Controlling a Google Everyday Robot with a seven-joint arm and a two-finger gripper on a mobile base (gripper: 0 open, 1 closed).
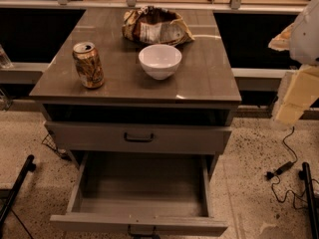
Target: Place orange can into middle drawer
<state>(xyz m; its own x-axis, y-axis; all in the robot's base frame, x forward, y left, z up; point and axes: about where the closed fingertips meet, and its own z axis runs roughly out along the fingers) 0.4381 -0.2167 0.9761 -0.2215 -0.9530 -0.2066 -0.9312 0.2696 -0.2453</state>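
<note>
Spotting the orange can point(88, 64) upright, left of the white bowl point(160, 60) and well apart from it, close to the cabinet top's point(209, 78) left and front edges. Below the bowl, under a shut drawer point(89, 136), the middle drawer point(142, 198) pulled out, open from above. Far right of the bowl, past the top's right edge, the gripper point(294, 96); fully open. Crumpled bag point(155, 26) just behind the bowl.
</note>
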